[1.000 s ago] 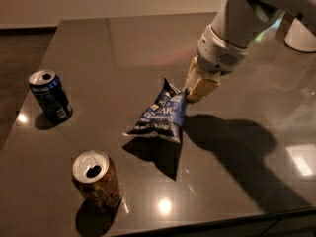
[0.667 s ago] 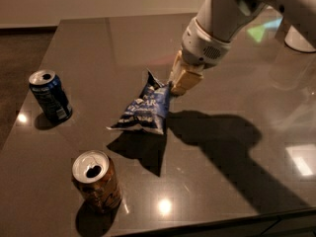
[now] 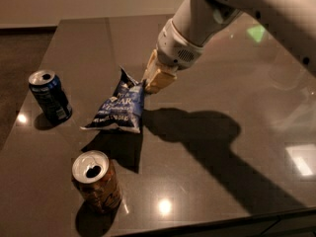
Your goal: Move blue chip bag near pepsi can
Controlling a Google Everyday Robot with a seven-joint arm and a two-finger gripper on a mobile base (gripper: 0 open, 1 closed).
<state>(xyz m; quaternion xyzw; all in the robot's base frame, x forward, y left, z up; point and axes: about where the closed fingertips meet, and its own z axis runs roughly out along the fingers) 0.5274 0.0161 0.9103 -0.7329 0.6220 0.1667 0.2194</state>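
Camera view: gripper (image 3: 154, 83) at centre, jaws pinched on bag (image 3: 118, 108) top corner; bag hangs near, right of pepsi can (image 3: 49, 97). Risk: thin corner grip slips, or bag knocks pepsi can over.

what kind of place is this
Probably a break room or lab: glossy dark table, a pepsi can, an orange-brown can, and a blue chip bag the gripper holds by its top corner.

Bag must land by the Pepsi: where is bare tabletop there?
Bare: the strip between the pepsi can and the blue chip bag hanging from the gripper at mid-table, and the table behind the can. The right half is bare too. Tightest: between the bag and the orange-brown can.
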